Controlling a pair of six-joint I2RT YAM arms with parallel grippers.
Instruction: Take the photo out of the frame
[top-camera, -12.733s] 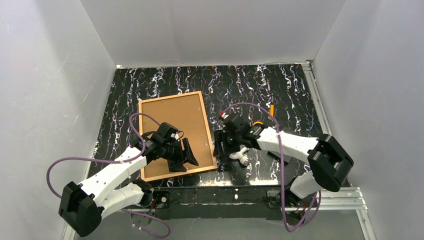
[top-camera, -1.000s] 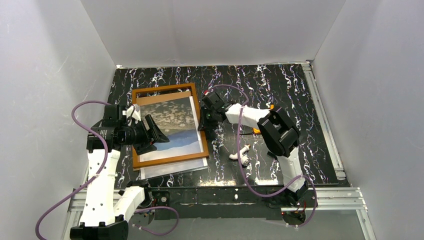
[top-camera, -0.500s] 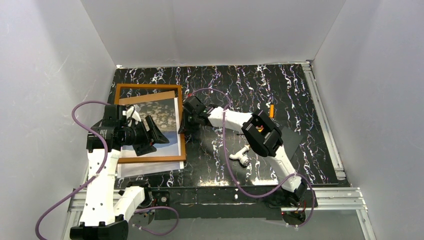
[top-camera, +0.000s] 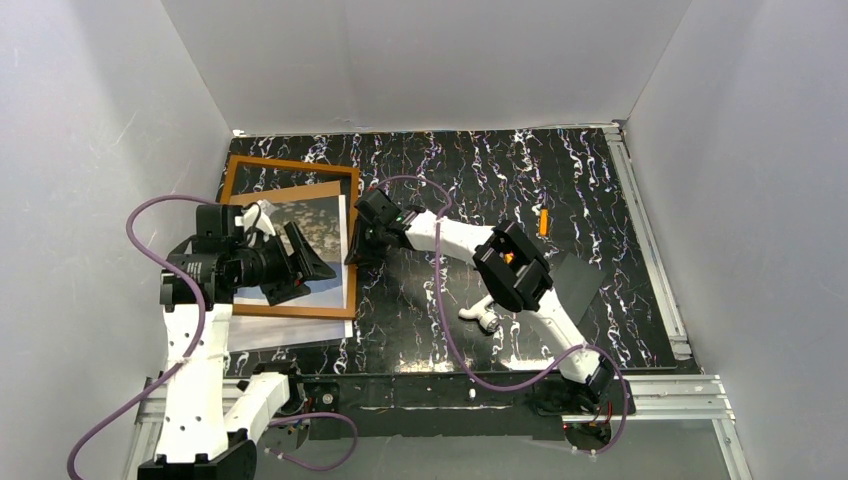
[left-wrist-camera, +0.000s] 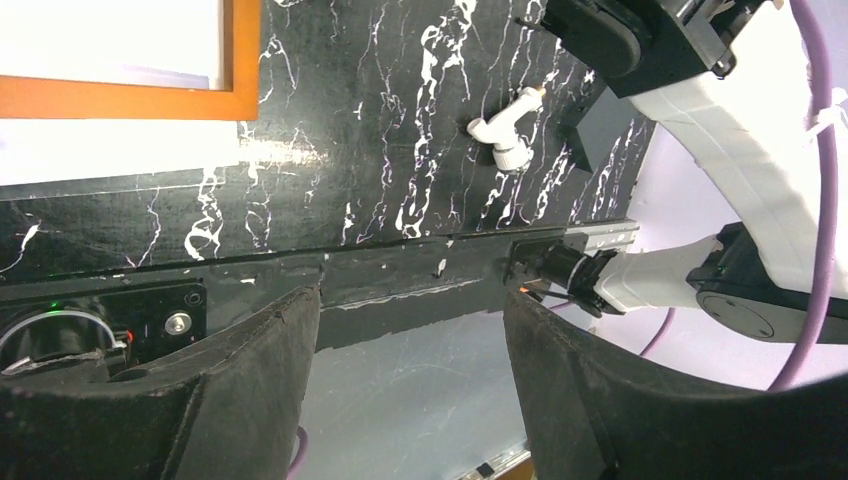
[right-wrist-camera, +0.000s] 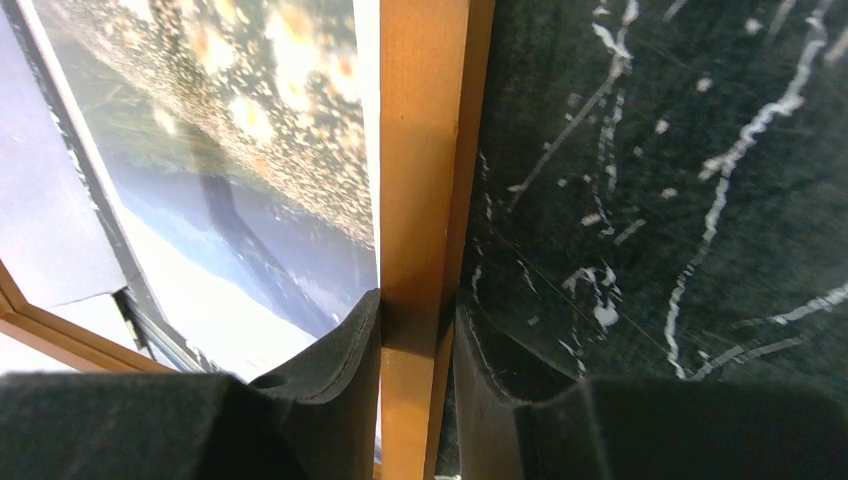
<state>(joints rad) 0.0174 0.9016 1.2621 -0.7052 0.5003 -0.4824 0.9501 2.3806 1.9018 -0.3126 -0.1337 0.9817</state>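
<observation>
Far-left corner of bench (top-camera: 600, 180): one frame (top-camera: 290, 165), one photo (top-camera: 325, 212) showing through it, white edge poking past the near rail. Right jaws clamped on frame's right rail; left jaws apart, empty, above photo.

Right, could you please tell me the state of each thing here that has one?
frame: right rail clamped in the right gripper
photo: skewed within the frame's opening, not fully out
left gripper: open, empty
right gripper: shut on the frame's rail
grey panel: flat on the table, untouched
</observation>
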